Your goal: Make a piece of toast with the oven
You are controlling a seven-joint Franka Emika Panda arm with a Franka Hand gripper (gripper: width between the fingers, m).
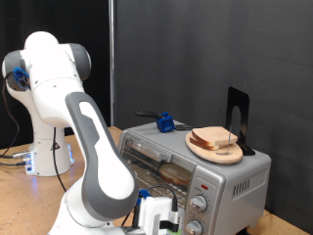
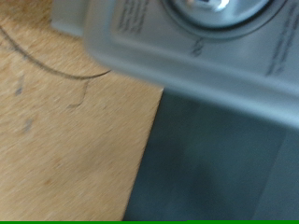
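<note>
The gripper (image 1: 156,217) hangs low before the oven (image 1: 196,166), just beside its knob panel — whether its fingers are spread or closed I cannot tell. The piece of toast (image 1: 215,139) lies up above the hand, on a wooden plate (image 1: 201,150) atop the oven. Working a knob (image 2: 207,7) well means squaring up first.

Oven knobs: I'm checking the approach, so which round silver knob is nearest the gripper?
The lowest knob on the front panel of the silver-grey toaster oven; the gripper sits beside it, the other knobs higher up.
</note>
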